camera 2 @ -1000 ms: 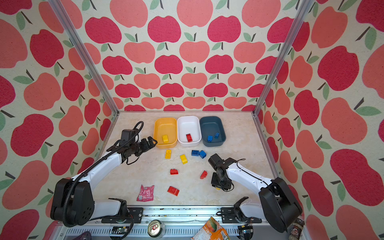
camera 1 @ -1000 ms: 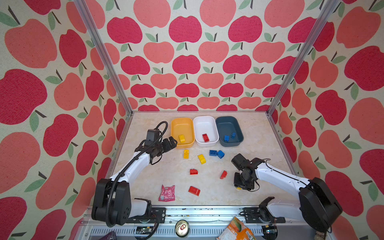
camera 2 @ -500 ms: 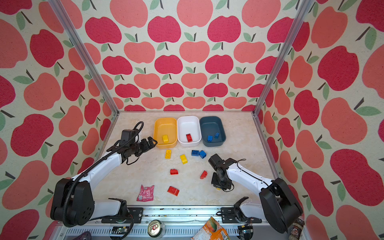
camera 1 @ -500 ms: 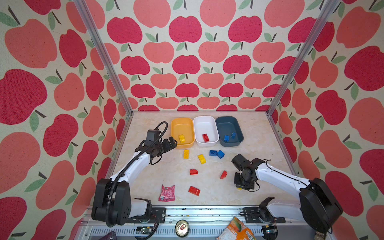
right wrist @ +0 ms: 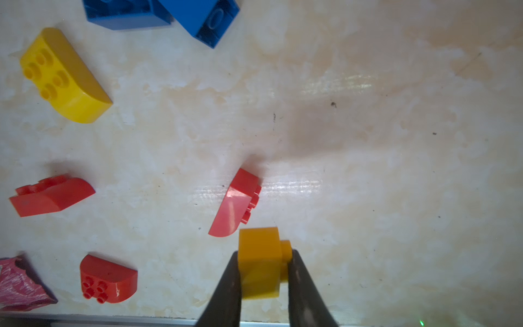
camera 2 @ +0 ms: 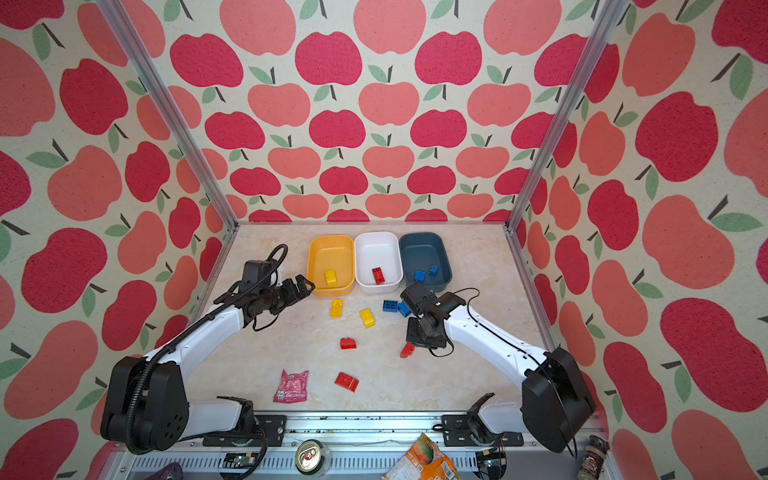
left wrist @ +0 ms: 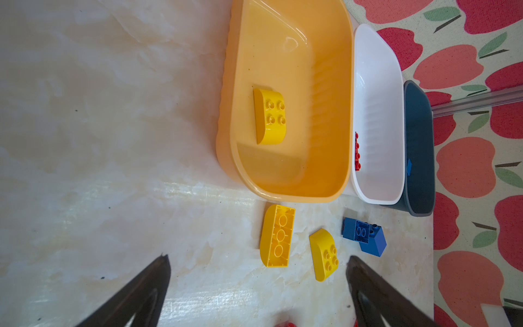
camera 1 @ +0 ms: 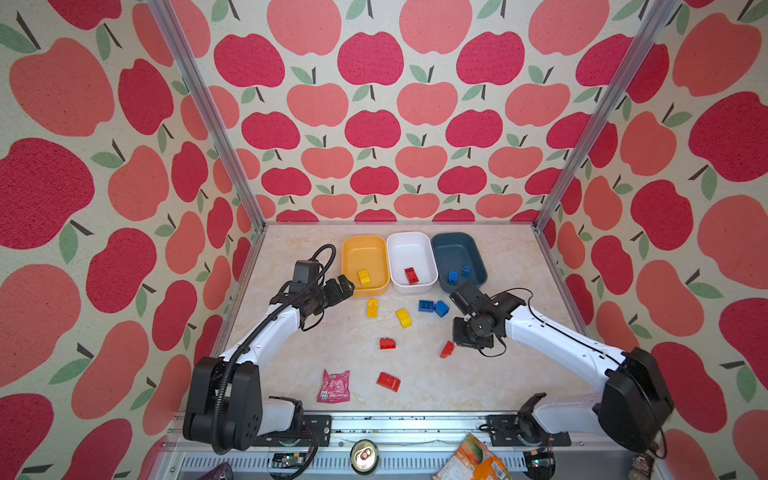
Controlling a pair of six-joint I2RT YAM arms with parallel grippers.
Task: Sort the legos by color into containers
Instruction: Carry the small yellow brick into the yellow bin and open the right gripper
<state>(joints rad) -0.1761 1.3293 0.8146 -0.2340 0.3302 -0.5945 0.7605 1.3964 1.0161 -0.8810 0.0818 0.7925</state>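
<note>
Near edge: a grey metal rail (camera 1: 415,422) fronts the scene, with a drink can (camera 1: 364,456) and an orange snack packet (camera 1: 469,461) on its near side.
Worktop (camera 1: 457,395): a glossy cream slab with marbled veining and a few dark specks.
Near left: a crinkled pink foil packet (camera 1: 333,386), with a rounded red studded brick (camera 1: 388,381) just right of it.
Middle: a second red brick (camera 1: 387,343) sits alone. A third red brick (camera 1: 447,349) lies tipped on its side just left of the right arm's wrist.
Right claw (right wrist: 264,254): pinching a small yellow-orange brick (right wrist: 259,271) on two opposite sides, with one finger against a stud.
Loose yellows: a long yellow brick (camera 1: 372,308) lies hollow side up. A curved-top yellow brick (camera 1: 403,318) lies studs up to its right.
Loose blues: a flat blue brick (camera 1: 426,306) touches a sloped blue brick (camera 1: 441,308).
Left claw (camera 1: 347,289): spread wide and holding nothing, at the near left corner of the yellow tub.
Tubs: three shallow rounded plastic tubs stand side by side at the far middle. The yellow-orange tub (camera 1: 363,249) holds one yellow brick (camera 1: 363,277). The white tub (camera 1: 409,249) holds one red brick (camera 1: 411,275). The blue-grey tub (camera 1: 453,249) holds two blue bricks (camera 1: 453,276).
Room: three walls papered with red and coral apples (camera 1: 374,124), with aluminium posts (camera 1: 208,116) at the far corners.
</note>
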